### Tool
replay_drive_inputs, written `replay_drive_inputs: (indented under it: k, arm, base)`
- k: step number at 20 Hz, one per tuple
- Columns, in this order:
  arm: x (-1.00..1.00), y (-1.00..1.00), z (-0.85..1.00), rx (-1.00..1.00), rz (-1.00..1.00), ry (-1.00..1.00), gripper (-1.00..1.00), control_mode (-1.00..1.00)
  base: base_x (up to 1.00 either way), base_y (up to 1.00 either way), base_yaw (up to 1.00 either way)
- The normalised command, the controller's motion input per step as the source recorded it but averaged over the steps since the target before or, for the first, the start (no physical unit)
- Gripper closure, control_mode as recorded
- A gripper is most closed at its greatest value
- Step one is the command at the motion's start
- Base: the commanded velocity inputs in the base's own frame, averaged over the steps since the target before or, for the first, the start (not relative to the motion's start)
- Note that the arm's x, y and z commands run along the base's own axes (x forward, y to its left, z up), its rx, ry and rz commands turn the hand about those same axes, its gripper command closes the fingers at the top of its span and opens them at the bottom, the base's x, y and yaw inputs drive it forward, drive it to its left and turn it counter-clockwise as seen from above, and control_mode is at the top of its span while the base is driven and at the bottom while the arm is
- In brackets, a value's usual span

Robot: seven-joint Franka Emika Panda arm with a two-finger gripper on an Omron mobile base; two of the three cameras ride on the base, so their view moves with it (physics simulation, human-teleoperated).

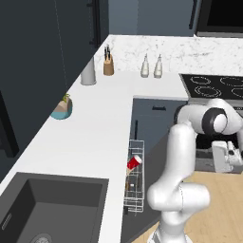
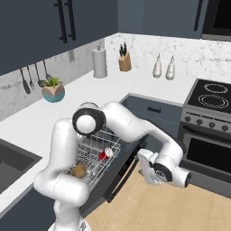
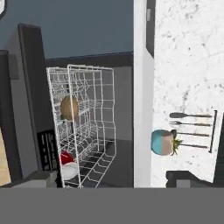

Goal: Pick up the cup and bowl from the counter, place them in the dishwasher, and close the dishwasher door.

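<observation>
**A:** Where were the cup and the bowl?

**B:** Both sat in the white wire rack (image 2: 97, 153) of the dishwasher (image 1: 142, 209), which was pulled out below the counter (image 1: 95, 128). The red cup (image 2: 104, 154) lay on its side toward the rack's far end. The tan-brown bowl (image 2: 79, 170) rested at the rack's near end, partly behind the robot's white arm. In the hand view the bowl (image 3: 69, 108) stood on edge against the wires, and the cup (image 3: 66, 158) lay apart from it in the same rack.

**A:** And the dishwasher door?

**B:** The dishwasher door (image 2: 122, 173) hung open, tilted down from the rack toward the wooden floor (image 2: 153, 207).

**A:** What was the hand doing?

**B:** The hand (image 2: 145, 163) was low, just beside the door's outer edge, between the rack and the oven (image 2: 207, 153). Its fingers stood spread wide apart, with nothing between them.

**A:** Anything else around the rack?

**B:** Beyond the rack, a teal-and-tan plant pot (image 2: 53, 92) stood on the counter, with utensils (image 2: 34, 76) hanging on the wall behind it. Farther back stood a paper towel roll (image 2: 99, 62), a knife block (image 2: 124, 61) and two white bottles (image 2: 163, 67).
</observation>
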Motion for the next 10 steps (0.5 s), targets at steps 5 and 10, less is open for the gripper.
replay_drive_inputs:
  k: [5, 10]
  arm:
    - [0.00, -0.46, -0.71, 0.36, 0.04, 0.12, -1.00, -1.00]
    - [0.06, -0.15, -0.58, 0.31, 0.04, 0.12, -1.00, -1.00]
  base:
    - [0.00, 0.00, 0.00]
    - [0.00, 0.00, 0.00]
